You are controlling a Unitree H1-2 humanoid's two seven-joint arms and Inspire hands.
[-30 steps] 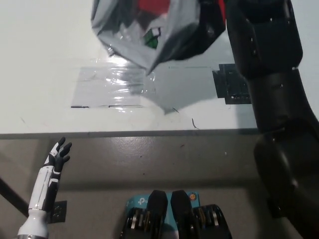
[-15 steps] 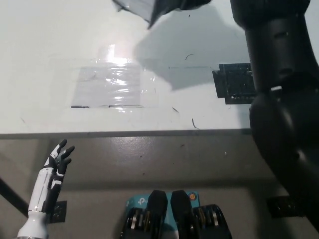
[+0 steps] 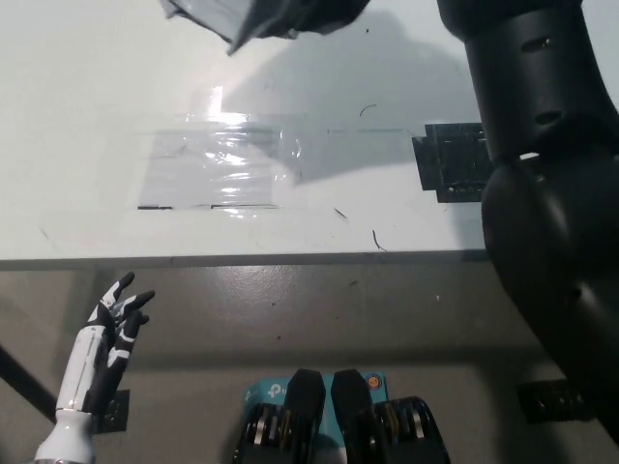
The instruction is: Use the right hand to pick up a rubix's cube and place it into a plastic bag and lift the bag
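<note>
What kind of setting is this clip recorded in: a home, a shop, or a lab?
Most likely a lab or test bench, not a home. A plain white table carries a taped-down clear plastic sheet and a black marker patch, which look like placement marks; the floor below is bare grey.

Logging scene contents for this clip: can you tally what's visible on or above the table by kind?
Plastic bag, only its bottom edge in view at the top: 1
Clear taped plastic patch on the table: 1
Black square marker: 1
Robot hands in view: 1, the left hand, open below the table edge
Total: 4
</note>
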